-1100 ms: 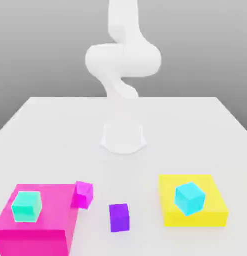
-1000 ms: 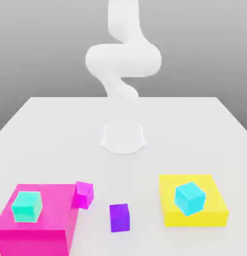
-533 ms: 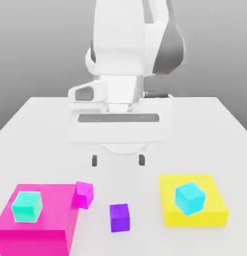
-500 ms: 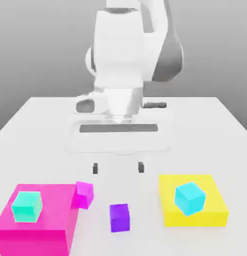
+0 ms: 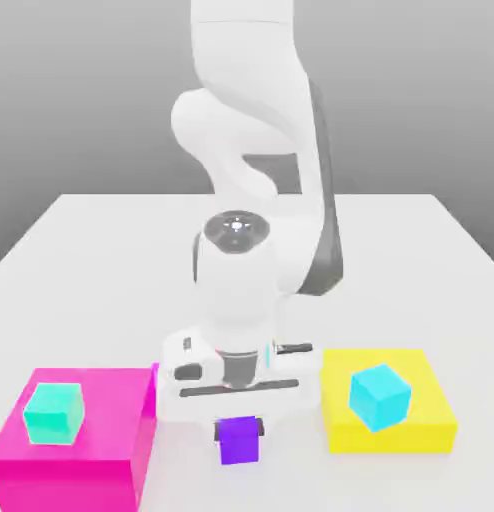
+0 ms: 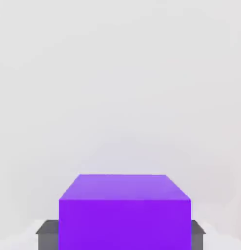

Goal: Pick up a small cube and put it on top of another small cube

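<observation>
While our arm bends low over the white table [image 5: 81, 250], our gripper [image 5: 238, 430] straddles the purple cube [image 5: 239, 442], 1 finger [image 6: 47, 233] on each side, jaws apart around it. It sits on the table between the magenta block [image 5: 101, 445] and the yellow block [image 5: 431, 415], each carrying 1 teal cube [image 5: 54, 413].

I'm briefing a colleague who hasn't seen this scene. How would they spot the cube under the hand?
Between the magenta block and the yellow slab, on the white table, sits the purple cube. It alone is purple and lies directly on the table.
</observation>
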Robot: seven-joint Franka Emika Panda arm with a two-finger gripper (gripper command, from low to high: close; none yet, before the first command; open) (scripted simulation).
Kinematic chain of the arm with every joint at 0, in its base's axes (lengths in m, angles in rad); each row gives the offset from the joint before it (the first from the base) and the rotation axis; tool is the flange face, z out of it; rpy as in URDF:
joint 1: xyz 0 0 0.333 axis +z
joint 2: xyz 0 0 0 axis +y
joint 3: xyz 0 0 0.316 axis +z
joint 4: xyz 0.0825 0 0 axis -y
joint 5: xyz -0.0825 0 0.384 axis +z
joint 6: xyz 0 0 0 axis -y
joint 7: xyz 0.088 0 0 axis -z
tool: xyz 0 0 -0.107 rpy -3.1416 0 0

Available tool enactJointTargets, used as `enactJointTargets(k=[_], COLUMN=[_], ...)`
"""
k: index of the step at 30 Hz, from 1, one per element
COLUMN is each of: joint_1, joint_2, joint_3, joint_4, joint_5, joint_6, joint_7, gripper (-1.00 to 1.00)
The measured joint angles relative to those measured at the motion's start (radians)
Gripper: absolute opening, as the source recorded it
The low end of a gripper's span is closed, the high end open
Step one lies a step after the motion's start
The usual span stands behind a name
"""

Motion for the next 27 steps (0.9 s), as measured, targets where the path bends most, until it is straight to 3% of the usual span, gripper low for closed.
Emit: enactJointTargets(k=[3, 9, 19, 23, 24, 27], joint_1=[-0.002, -0.009, -0.254, -0.286, -0.285, -0.285], joint_2=[-0.014, -0.204, -0.307, -0.213, -0.196, -0.196], joint_3=[0.001, -0.013, -0.149, -0.133, -0.131, -0.131], joint_4=[-0.003, -0.021, 0.306, 0.307, 0.303, 0.303], joint_5=[-0.002, -0.016, -0.016, 0.01, 0.013, 0.013], joint_6=[-0.011, -0.183, -0.612, -0.52, -0.499, -0.499], joint_7=[0.002, 0.028, 0.358, 0.373, 0.371, 0.371], gripper=[-1.0, -1.0, -1.0, -1.0, 1.0, 1.0])
